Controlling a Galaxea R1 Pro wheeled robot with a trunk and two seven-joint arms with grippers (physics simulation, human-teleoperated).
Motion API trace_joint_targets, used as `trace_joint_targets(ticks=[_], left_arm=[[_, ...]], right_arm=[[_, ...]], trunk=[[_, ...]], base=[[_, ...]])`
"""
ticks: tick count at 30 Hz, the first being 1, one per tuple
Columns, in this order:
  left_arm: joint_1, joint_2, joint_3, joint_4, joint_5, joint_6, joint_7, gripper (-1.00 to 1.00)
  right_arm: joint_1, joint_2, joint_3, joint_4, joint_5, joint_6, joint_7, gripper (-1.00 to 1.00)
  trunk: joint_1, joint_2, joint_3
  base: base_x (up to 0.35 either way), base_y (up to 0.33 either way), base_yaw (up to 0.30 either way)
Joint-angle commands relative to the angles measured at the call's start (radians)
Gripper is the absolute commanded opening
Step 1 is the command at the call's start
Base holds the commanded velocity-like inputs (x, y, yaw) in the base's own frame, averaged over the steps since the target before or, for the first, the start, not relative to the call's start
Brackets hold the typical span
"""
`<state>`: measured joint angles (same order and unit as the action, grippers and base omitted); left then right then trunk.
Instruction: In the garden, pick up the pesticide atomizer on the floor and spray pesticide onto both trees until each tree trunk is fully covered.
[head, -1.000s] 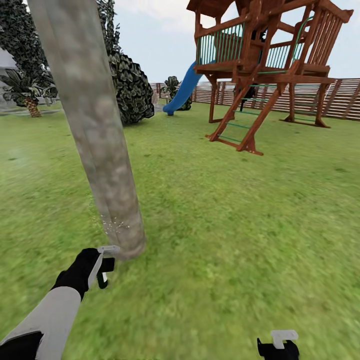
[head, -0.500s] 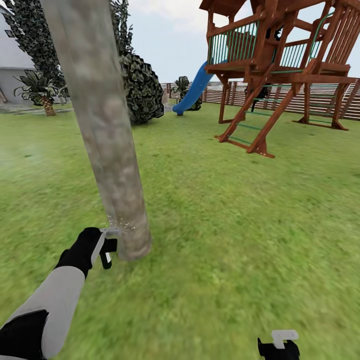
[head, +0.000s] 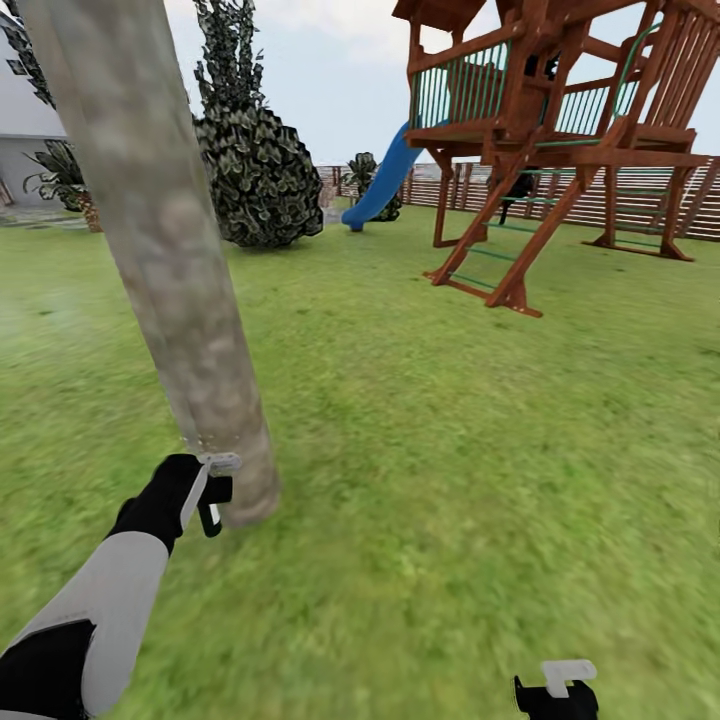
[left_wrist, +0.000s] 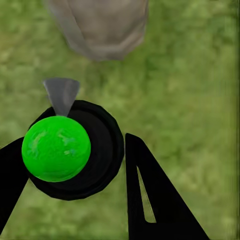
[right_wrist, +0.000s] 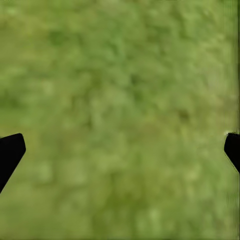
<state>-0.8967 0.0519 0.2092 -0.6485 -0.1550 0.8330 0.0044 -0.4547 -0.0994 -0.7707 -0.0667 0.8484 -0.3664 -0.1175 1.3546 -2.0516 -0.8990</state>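
A thick grey-beige tree trunk (head: 165, 260) leans up from the grass just ahead on the left. My left gripper (head: 213, 492) hangs right beside the trunk's foot (left_wrist: 102, 27), shut on the pesticide atomizer (left_wrist: 70, 150), a black round body with a bright green ball and a grey nozzle cone aimed at the bark. A few pale specks cling to the bark just above the gripper. Low at the right, over bare lawn, my right gripper (head: 556, 688) is open, and its black fingertips (right_wrist: 11, 147) stand far apart with nothing between them.
A wooden play tower (head: 545, 130) with a ladder and a blue slide (head: 385, 180) stands ahead right. Behind it runs the slatted fence (head: 690, 195). A black-leaved cone tree (head: 250, 165) and a small palm (head: 65, 180) stand behind the trunk. Open grass (head: 450, 450) lies to the right.
The head view has swung, so the trunk now sits further left in the picture. The white spray specks at the trunk's foot have thinned. My left gripper stays beside the trunk.
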Motion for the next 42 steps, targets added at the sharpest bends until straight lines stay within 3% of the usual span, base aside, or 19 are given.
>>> trace_joint_targets(ticks=[1,14,24,42], left_arm=[[0.000,0.000,0.002,-0.003,-0.003,0.005,0.000,-1.00],[0.002,0.004,0.002,-0.005,-0.004,0.005,0.000,-1.00],[0.002,0.003,0.002,-0.005,-0.006,0.005,0.002,-1.00],[0.011,0.002,0.003,-0.004,-0.006,0.003,0.003,-1.00]], right_arm=[[-0.001,0.000,-0.006,0.002,0.011,-0.003,-0.005,1.00],[-0.001,0.000,-0.006,0.002,0.011,-0.003,-0.005,1.00],[-0.001,0.000,-0.006,0.002,0.011,-0.003,-0.005,1.00],[-0.001,0.000,-0.006,0.002,0.011,-0.003,-0.005,1.00]], trunk=[[0.000,0.000,-0.001],[0.000,0.000,-0.001],[0.000,0.000,-0.001],[0.000,0.000,-0.001]], base=[[0.092,-0.279,0.068],[0.146,-0.265,0.254],[0.133,-0.255,0.061],[0.133,-0.259,0.245]])
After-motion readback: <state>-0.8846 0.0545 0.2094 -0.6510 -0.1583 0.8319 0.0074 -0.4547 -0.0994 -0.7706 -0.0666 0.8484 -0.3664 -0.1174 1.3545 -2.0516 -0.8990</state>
